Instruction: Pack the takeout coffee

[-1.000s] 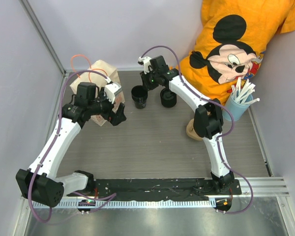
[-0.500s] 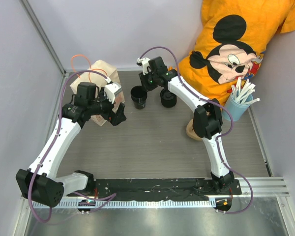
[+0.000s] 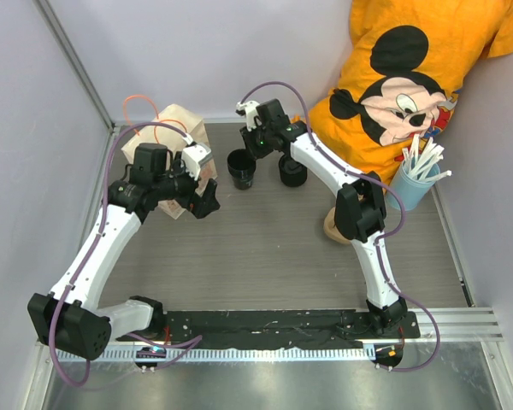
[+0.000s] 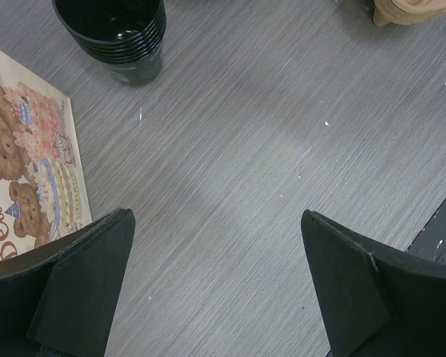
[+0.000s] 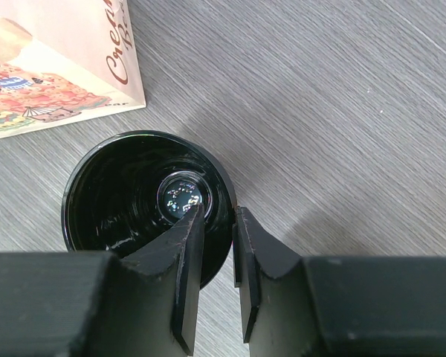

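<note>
The black takeout cup [image 3: 242, 167] stands open and lidless at the back of the table, to the right of the brown paper bag [image 3: 178, 128]. My right gripper [image 3: 254, 148] is at its rim. In the right wrist view one finger [image 5: 187, 245] is inside the cup [image 5: 119, 201] and the other is outside, with the gripper part open around the wall. The left wrist view shows stacked rims on the cup [image 4: 123, 33]. A second black round item [image 3: 292, 171], possibly lids, stands to its right. My left gripper [image 3: 203, 195] is open and empty beside the bag [image 4: 22, 171].
A beige pulp carrier [image 3: 333, 227] lies at the right, partly behind the right arm, and shows in the left wrist view [image 4: 416, 10]. A light blue cup of white straws [image 3: 415, 179] stands at the far right. An orange Mickey shirt [image 3: 410, 77] is behind the table.
My right gripper has shifted slightly left along the cup's rim. The left arm has not moved.
</note>
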Tool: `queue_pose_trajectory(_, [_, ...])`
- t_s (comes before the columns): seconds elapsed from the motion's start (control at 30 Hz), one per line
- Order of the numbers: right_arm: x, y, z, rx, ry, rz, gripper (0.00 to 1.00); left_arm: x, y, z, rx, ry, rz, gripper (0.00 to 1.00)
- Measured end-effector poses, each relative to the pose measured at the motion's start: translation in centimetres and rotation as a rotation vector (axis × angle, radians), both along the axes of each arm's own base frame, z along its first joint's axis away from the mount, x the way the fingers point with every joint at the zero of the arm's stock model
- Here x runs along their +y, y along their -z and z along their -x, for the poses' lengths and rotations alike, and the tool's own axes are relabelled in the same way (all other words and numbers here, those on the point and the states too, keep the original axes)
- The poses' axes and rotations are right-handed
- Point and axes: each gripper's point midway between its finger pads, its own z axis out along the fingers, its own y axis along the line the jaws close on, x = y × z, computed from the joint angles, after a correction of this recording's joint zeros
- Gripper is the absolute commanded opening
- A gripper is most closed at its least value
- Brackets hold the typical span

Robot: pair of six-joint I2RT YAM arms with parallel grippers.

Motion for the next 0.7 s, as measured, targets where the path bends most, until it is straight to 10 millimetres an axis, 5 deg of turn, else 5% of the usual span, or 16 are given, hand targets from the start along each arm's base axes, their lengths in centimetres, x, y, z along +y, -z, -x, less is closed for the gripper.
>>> queue_pose_trajectory(0.5, [-0.09,0.03,-0.14,-0.017,0.015,0.023,0.39,0.01,0.09,0.02,0.002,0.0,-0.001,1.0])
queue_pose_trajectory(0.7, [-0.16,0.02,-0.2,-0.019,0.018,0.026,0.35,0.01,0.09,0.02,0.002,0.0,-0.001,1.0])
